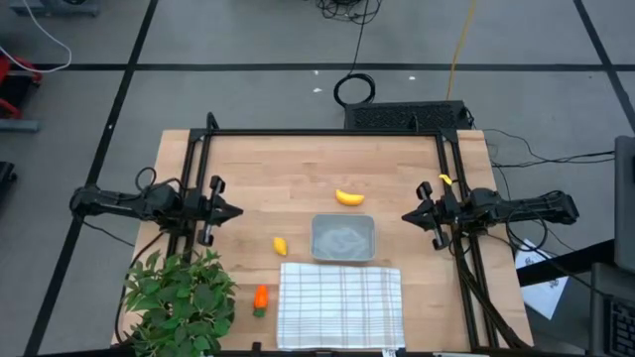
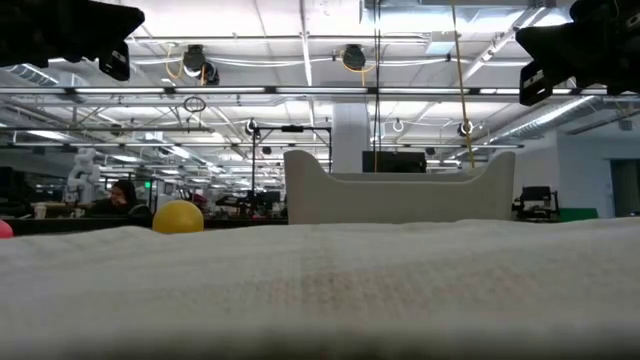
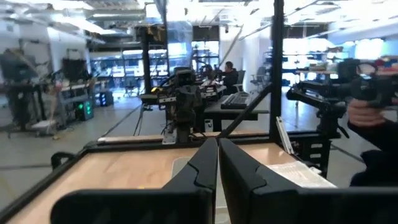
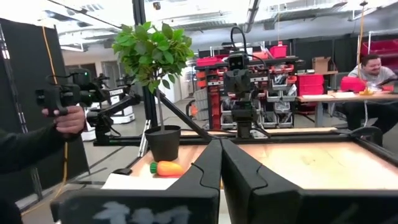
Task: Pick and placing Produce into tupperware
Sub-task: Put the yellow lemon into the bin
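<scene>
In the high view the translucent grey tupperware sits flat near the table's middle. The curved yellow banana lies just beyond it, toward the far edge. The small yellow lemon rests to its left, and also shows in the low view as the lemon beside the tupperware. The orange carrot lies near the front edge; the right wrist view shows the carrot too. My left gripper is shut at the table's left side. My right gripper is shut at the right side. Both touch nothing.
A white checked cloth lies in front of the tupperware at the near edge. A leafy potted plant stands at the near left corner, close to the carrot. A black frame rail runs along the far side. A person's hand shows beyond the table.
</scene>
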Available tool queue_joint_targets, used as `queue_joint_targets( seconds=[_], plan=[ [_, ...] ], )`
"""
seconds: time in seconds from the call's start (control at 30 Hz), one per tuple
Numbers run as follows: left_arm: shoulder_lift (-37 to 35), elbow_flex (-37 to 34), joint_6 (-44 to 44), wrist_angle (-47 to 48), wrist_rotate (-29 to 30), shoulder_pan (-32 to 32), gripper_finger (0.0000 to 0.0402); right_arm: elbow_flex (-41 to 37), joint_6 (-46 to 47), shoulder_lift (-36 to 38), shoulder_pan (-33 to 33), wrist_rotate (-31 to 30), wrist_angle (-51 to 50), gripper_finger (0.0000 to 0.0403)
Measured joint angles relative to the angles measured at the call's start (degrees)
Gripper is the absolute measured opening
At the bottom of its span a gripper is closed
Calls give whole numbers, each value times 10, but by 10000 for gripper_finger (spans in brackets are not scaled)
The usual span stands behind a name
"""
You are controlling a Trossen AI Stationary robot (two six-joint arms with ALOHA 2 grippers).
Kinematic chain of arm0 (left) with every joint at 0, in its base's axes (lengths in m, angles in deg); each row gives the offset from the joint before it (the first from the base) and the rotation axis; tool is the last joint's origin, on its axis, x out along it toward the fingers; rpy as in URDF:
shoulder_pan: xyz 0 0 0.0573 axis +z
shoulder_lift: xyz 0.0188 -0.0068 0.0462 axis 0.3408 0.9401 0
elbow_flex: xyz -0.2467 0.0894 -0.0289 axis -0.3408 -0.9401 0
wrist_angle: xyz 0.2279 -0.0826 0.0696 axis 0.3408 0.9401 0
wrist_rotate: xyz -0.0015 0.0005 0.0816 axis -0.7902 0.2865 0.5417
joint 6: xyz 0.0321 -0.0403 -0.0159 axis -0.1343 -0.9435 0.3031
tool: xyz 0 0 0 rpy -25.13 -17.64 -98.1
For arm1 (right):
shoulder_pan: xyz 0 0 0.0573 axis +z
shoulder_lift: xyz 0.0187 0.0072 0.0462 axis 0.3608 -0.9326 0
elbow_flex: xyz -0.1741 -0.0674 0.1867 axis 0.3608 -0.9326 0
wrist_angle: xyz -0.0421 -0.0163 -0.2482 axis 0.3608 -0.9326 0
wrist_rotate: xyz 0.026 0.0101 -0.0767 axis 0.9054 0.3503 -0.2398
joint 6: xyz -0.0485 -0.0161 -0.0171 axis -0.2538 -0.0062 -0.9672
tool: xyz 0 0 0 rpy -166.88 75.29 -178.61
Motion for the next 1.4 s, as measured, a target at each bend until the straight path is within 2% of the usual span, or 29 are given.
queue_joint_targets(
  seconds=[0.17,0.37,0.63,0.73,1.03,1.4],
  plan=[
    [23,0,0,17,7,0,21,0,-38,0,0,0,-4,0],
    [50,0,28,-20,9,1,21,0,-34,-2,0,0,-5,0],
    [65,3,3,-13,85,17,21,0,-64,-2,0,0,0,0],
    [76,27,5,2,84,25,21,0,-71,-2,0,0,0,0],
    [136,139,3,125,87,48,21,0,-81,-2,0,0,0,0],
    [276,244,7,157,82,72,21,0,-79,-2,0,0,0,0]
  ],
)
